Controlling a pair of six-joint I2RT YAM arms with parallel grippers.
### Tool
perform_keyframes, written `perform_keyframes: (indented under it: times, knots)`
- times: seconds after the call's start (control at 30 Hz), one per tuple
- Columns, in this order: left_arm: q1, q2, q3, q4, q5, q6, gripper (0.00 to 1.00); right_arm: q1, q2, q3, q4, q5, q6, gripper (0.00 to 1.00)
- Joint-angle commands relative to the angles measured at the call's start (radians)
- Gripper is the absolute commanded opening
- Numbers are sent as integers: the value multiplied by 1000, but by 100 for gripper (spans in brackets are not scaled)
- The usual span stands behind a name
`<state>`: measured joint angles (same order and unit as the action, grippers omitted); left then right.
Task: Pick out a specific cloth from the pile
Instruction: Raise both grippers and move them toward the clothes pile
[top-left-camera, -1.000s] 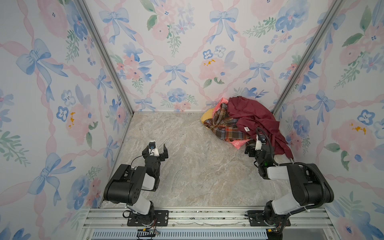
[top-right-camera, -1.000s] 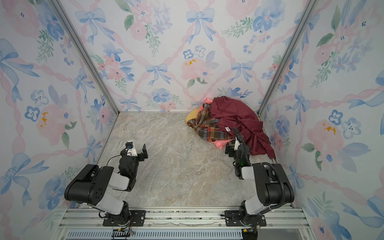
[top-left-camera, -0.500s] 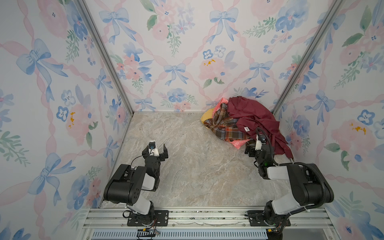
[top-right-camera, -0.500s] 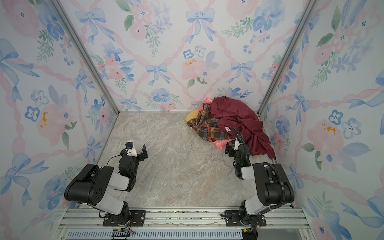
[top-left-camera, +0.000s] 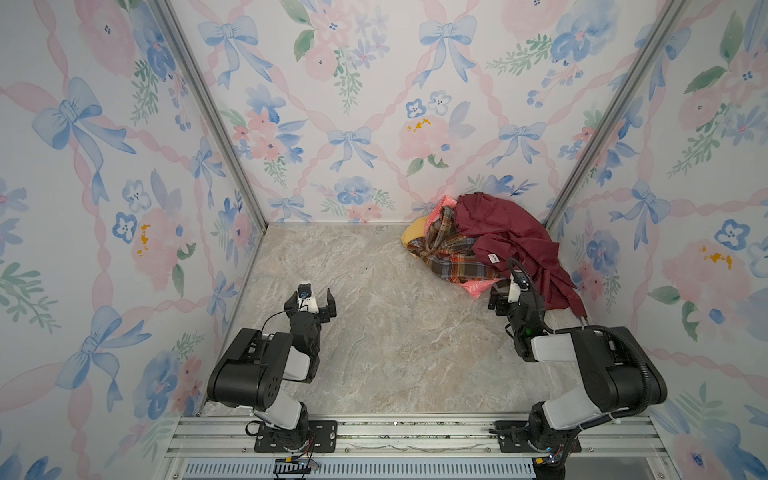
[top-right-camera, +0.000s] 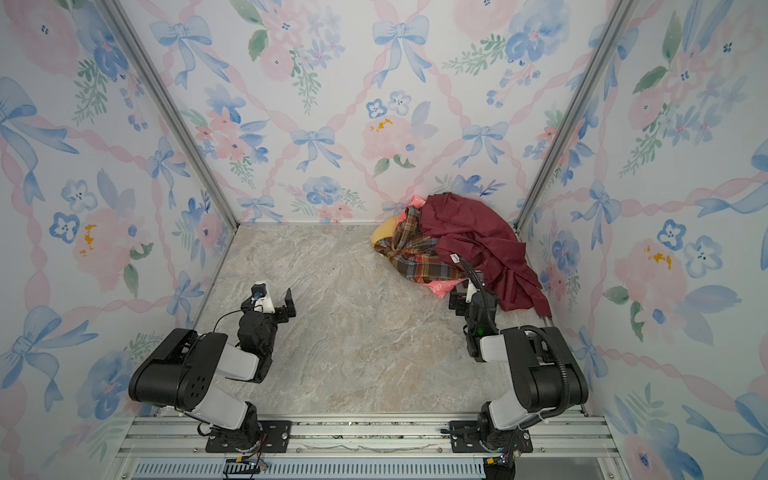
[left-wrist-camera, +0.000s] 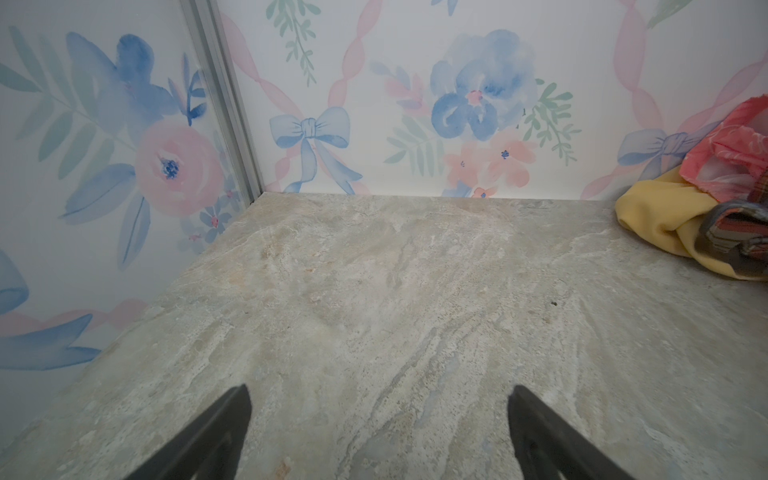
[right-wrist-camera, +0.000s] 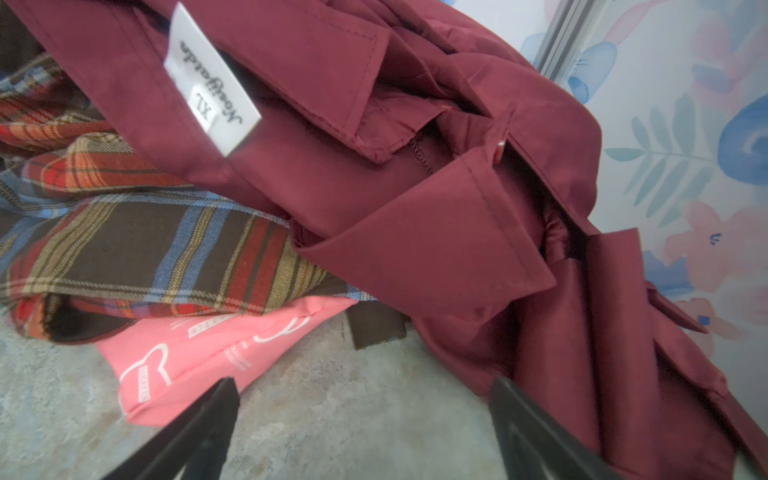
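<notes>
— Our right jaws gape empty, aimed at the coral-pink printed thin cloth (right-wrist-camera: 195, 361), whose corner lies on the marble worktop (right-wrist-camera: 332, 415) just before them.
— Beyond, the brown plaid shirt (right-wrist-camera: 145, 249) and maroon garment (right-wrist-camera: 415, 187) of the pile (top-left-camera: 490, 245) bury the rest, hence that approach. Our left jaws gape empty, well apart.

coral-pink cloth (right-wrist-camera: 195, 365) pinned beneath garment pile (top-left-camera: 490, 245), corner exposed

No visible change from a second ago.
</notes>
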<state>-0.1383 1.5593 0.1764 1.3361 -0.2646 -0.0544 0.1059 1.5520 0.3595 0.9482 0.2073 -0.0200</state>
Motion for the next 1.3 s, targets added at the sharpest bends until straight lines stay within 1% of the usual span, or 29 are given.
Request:
perform_keyframes:
  times: [0.0, 0.37, 0.43, 0.47, 0.53, 0.57, 0.67, 0.8, 0.9, 0.97, 1.07, 1.1, 1.13, 1.17, 1.27]
  knots:
    - [-19, -27, 5, 2, -8, 29, 98, 23, -3, -42, 102, 54, -30, 97]
    - [-38, -57, -17, 12, -25, 44, 98, 96, 63, -170, 436, 159, -93, 97]
    - [-43, -71, -19, 8, -35, 47, 98, 110, 65, -178, 453, 187, -98, 97]
    - [-52, -82, -21, 3, -51, 50, 98, 110, 66, -181, 457, 191, -98, 97]
    - [-91, -114, -5, -40, -167, 52, 98, 112, 65, -183, 457, 195, -98, 97]
    - [-106, -130, 5, -72, -217, 51, 98, 115, 63, -185, 457, 196, -98, 97]
    - [-135, -157, 67, -198, -313, 40, 98, 124, 56, -192, 459, 209, -101, 97]
    - [-177, -182, 136, -313, -369, 61, 98, 126, 53, -196, 459, 216, -100, 97]
    - [-195, -211, 170, -378, -377, 38, 98, 127, 51, -197, 459, 216, -100, 97]
    - [-209, -237, 180, -393, -357, 3, 98, 127, 48, -197, 458, 218, -102, 97]
    - [-245, -254, 234, -483, -341, -9, 98, 133, 12, -209, 459, 243, -102, 97]
    - [-256, -257, 254, -516, -334, -16, 98, 165, -14, -209, 457, 312, -125, 97]
    - [-264, -261, 266, -538, -330, -28, 98, 193, -36, -212, 456, 358, -147, 97]
    - [-270, -266, 274, -551, -321, -37, 98, 216, -52, -217, 453, 377, -165, 97]
    - [-285, -279, 305, -603, -280, -83, 98, 314, -96, -204, 446, 500, -262, 97]
